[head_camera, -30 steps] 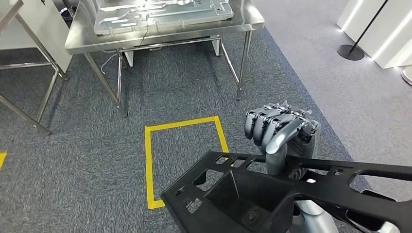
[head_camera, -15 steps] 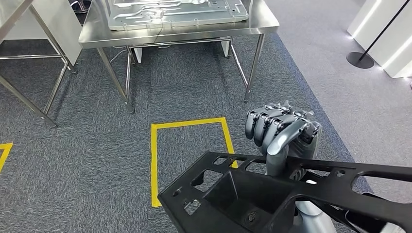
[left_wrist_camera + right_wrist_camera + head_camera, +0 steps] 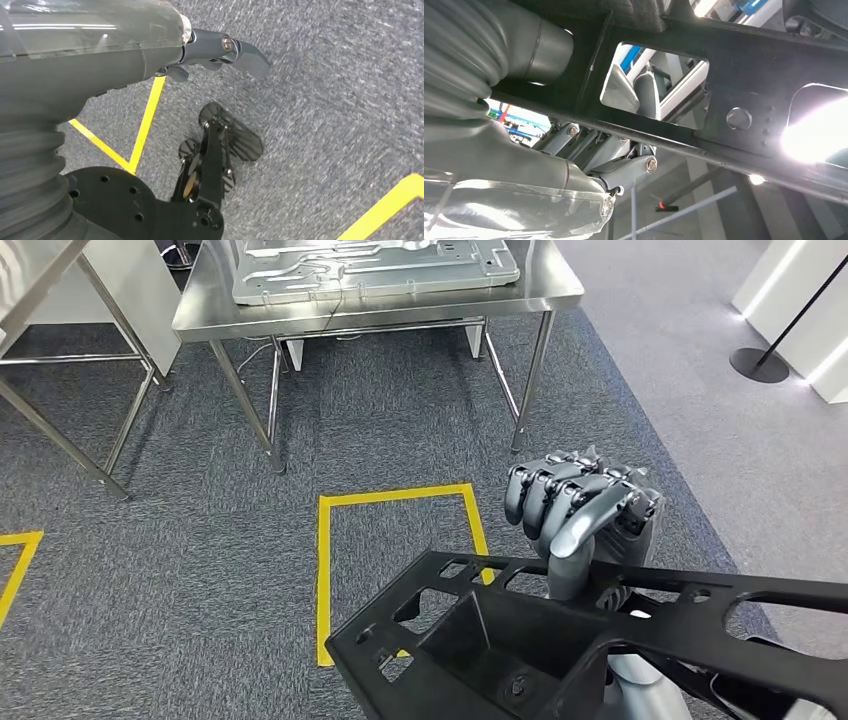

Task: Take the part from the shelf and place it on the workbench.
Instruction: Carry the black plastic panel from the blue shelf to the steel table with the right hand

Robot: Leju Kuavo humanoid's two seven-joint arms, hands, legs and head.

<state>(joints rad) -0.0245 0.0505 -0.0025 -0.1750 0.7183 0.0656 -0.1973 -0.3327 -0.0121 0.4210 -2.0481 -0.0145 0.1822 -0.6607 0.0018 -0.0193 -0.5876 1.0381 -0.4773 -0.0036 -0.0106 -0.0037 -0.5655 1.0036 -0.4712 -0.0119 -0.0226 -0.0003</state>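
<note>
Part (image 3: 600, 640) in hand, desk (image 3: 380, 310) dead ahead

Right robot hand (image 3: 580, 510) is clamped round the upper bar of the black frame part, fingers curled tight, so the part sits right under the fist with its long axis running crosswise in front of the robot. The steel desk is well apart, straight ahead past the yellow floor square (image 3: 400, 560), near edge facing us. Left robot hand (image 3: 220, 52) hangs over the carpet; it's open. Right arm is clearly the one to set it down.
</note>
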